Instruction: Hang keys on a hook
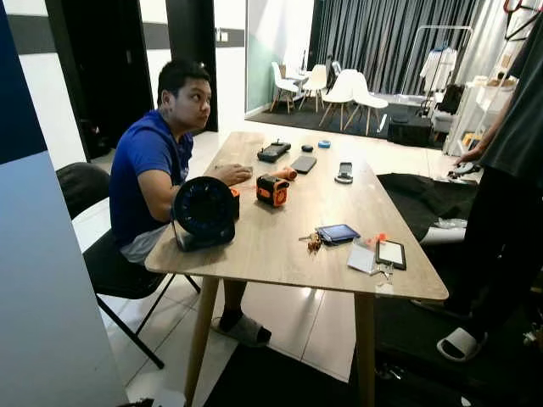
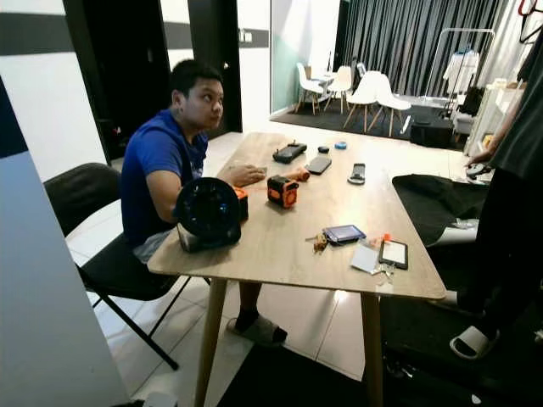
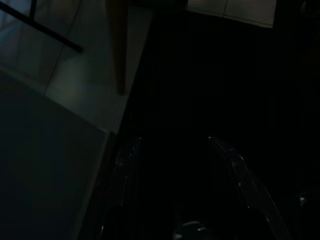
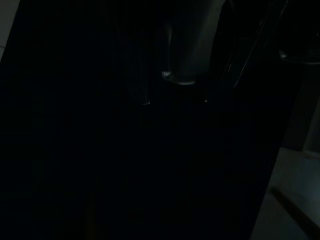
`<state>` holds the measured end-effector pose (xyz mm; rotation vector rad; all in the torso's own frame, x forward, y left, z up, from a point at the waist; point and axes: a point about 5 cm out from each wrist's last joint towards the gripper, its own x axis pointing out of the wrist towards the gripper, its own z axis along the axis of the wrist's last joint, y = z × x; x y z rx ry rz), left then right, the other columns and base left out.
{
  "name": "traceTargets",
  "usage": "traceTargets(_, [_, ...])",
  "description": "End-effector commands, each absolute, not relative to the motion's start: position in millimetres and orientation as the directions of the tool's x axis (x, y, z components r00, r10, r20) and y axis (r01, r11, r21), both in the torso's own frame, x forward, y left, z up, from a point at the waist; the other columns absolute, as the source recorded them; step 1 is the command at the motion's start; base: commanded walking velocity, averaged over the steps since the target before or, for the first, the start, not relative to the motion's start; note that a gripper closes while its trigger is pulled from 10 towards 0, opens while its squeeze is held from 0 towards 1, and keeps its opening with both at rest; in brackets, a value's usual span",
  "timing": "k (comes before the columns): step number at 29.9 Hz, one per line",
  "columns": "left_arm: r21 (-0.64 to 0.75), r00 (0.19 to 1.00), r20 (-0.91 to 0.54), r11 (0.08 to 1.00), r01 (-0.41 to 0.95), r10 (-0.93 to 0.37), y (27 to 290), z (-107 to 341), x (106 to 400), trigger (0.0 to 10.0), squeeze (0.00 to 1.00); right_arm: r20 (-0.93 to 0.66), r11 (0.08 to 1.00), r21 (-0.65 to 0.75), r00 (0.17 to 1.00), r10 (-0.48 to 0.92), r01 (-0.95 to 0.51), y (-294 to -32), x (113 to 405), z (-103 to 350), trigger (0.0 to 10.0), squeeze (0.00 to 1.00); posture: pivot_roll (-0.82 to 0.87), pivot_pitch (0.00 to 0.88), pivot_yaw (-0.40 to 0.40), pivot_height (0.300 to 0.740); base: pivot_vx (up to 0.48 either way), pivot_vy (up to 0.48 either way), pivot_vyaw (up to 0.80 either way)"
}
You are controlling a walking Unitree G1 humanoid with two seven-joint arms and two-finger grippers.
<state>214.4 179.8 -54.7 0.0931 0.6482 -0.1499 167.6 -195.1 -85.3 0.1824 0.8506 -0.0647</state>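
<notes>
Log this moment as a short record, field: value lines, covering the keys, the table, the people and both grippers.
keys: small bunch lying on the table near its front edge, just left of a dark phone
table: light wood, also carrying a round black fan and an orange-black device
hook: cannot tell where it is
people: one seated at the table's left side; one standing at the right
left gripper: hanging in shade above the floor by a table leg, fingers apart
right gripper: idle, too dark to judge
</notes>
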Motion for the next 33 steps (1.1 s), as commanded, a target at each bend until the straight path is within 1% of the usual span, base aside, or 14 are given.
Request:
traceTargets(1, [0.047, 0.777, -0.622, 0.987, 0.156, -0.093, 181.6, -57.0, 211.8, 10.0, 0.00, -0.750, 0.986, 0.121, 0.662, 0.014, 0.117, -197.3, 170.6, -83.7, 10.0, 0.00, 0.07, 0.028, -0.020, 0.740, 0.000, 0.000, 0.00])
traceTargets(3, [0.047, 0.780, -0.620, 0.988, 0.148, -0.087, 182.1, -56.7, 212.2, 10.0, 0.00, -0.748, 0.985, 0.124, 0.664, 0.014, 0.120, -197.4, 171.5, -83.3, 10.0, 0.00, 0.07, 0.028, -0.020, 0.740, 0.000, 0.000, 0.00])
traceTargets(4, [0.059, 0.775, -0.623, 0.981, 0.183, -0.107, 180.1, -57.1, 212.1, 10.0, 0.00, -0.745, 0.989, 0.121, 0.666, 0.034, 0.085, -196.7, 173.5, -82.3, 10.0, 0.00, 0.06, 0.012, -0.020, 0.740, 0.000, 0.000, 0.00])
traceTargets(8, [0.072, 0.762, -0.638, 0.977, 0.203, -0.112, 177.6, -58.4, 212.2, 10.0, 0.00, -0.741, 0.992, 0.114, 0.670, 0.044, 0.061, -198.3, 177.0, -80.4, 10.0, 0.00, 0.05, 0.018, -0.014, 0.740, 0.000, 0.000, 0.00])
traceTargets(11, [0.059, 0.769, -0.628, 0.978, 0.198, -0.118, 176.3, -57.3, 213.8, 10.0, 0.00, -0.734, 0.991, 0.112, 0.678, 0.038, 0.066, -199.4, 180.4, -78.6, 10.0, 0.00, 0.04, 0.013, -0.014, 0.740, 0.000, 0.000, 0.00])
traceTargets(12, [0.055, 0.777, -0.620, 0.983, 0.175, -0.104, 177.7, -56.4, 214.9, 10.0, 0.00, -0.731, 0.991, 0.111, 0.681, 0.031, 0.074, -200.4, 182.0, -77.7, 10.0, 0.00, 0.03, 0.005, -0.010, 0.740, 0.000, 0.000, 0.00])
traceTargets(13, [0.047, 0.784, -0.617, 0.991, 0.128, -0.072, 180.5, -55.8, 216.1, 10.0, 0.00, -0.730, 0.991, 0.110, 0.683, 0.028, 0.077, -201.2, 184.0, -76.7, 10.0, 0.00, 0.03, 0.030, -0.012, 0.740, 0.000, 0.000, 0.00])
traceTargets(14, [0.042, 0.784, -0.618, 0.993, 0.109, -0.060, 181.5, -56.0, 216.0, 10.0, 0.00, -0.730, 0.991, 0.111, 0.682, 0.030, 0.075, -201.2, 184.3, -76.6, 10.0, 0.00, 0.03, 0.030, -0.012, 0.740, 0.000, 0.000, 0.00])
traceTargets(16, [0.037, 0.786, -0.615, 0.992, 0.117, -0.069, 180.3, -55.6, 216.4, 10.0, 0.00, -0.731, 0.992, 0.107, 0.682, 0.033, 0.066, -202.0, 184.7, -76.3, 10.0, 0.00, 0.04, 0.013, -0.012, 0.740, 0.000, 0.000, 0.00])
traceTargets(18, [0.053, 0.791, -0.607, 0.990, 0.134, -0.074, 179.2, -54.9, 217.0, 10.0, 0.00, -0.736, 0.993, 0.100, 0.676, 0.029, 0.067, -203.7, 184.3, -76.5, 10.0, 0.00, 0.04, 0.016, -0.019, 0.740, 0.000, 0.000, 0.00])
traceTargets(22, [0.024, 0.790, -0.609, 0.995, 0.100, -0.065, 179.1, -55.4, 216.7, 10.0, 0.00, -0.740, 0.994, 0.102, 0.671, 0.046, 0.044, -200.9, 182.5, -77.7, 10.0, 0.00, 0.04, 0.024, -0.020, 0.740, 0.000, 0.000, 0.00])
traceTargets(28, [-0.007, 0.789, -0.607, 0.993, 0.116, -0.097, 173.2, -55.6, 216.9, 10.0, 0.00, -0.747, 0.991, 0.124, 0.662, 0.063, 0.046, -195.3, 178.6, -80.5, 10.0, 0.00, 0.05, 0.028, -0.028, 0.740, 0.000, 0.000, 0.00])
traceTargets(33, [0.003, 0.792, -0.603, 0.993, 0.120, -0.094, 172.3, -55.4, 216.8, 10.0, 0.00, -0.755, 0.990, 0.115, 0.655, 0.030, 0.086, -200.4, 174.4, -81.9, 10.0, 0.00, 0.05, 0.026, -0.032, 0.740, 0.000, 0.000, 0.00])
